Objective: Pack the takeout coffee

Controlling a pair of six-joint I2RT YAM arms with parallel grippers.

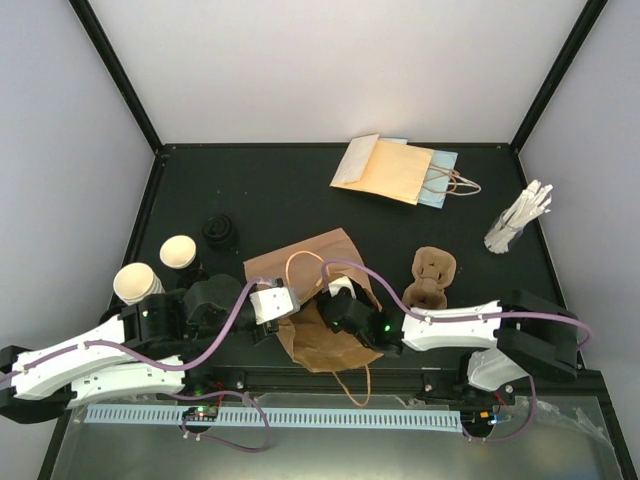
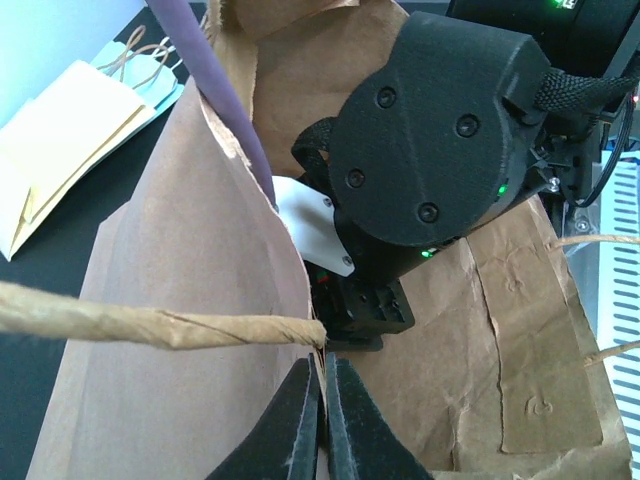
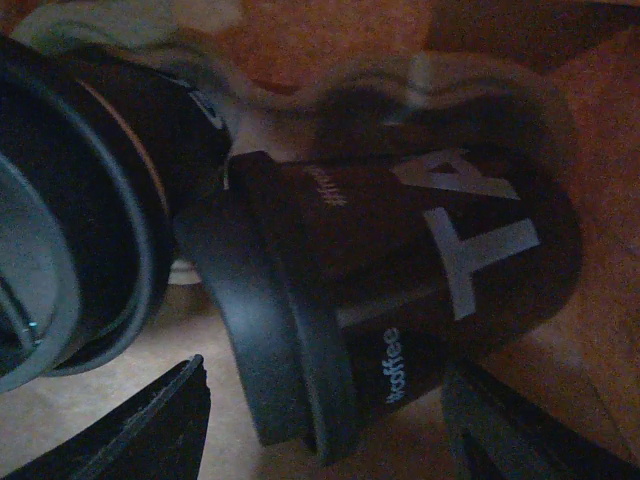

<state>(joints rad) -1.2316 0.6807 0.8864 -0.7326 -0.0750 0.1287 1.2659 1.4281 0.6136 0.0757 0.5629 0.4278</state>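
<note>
Two open cream-white paper cups with black sleeves, one (image 1: 180,251) and the other (image 1: 136,283), stand at the table's left. A brown paper bag (image 1: 318,262) lies in the middle. My left gripper (image 2: 322,368) (image 1: 280,308) is shut on the bag's edge (image 2: 318,340) beside its twisted handle (image 2: 150,322). My right gripper (image 1: 345,305) reaches inside the bag. There, a black-sleeved cup with a black lid (image 3: 400,290) lies on its side between the open right gripper's (image 3: 325,372) fingers (image 3: 150,425), with a gap at the lid. A second lidded cup (image 3: 80,200) lies beside it.
Black lids (image 1: 220,230) sit behind the open cups. A brown pulp cup carrier (image 1: 432,278) lies right of the bag. Flat paper bags (image 1: 395,170) rest at the back, and a holder of white sticks (image 1: 520,220) stands at the right. Side walls enclose the table.
</note>
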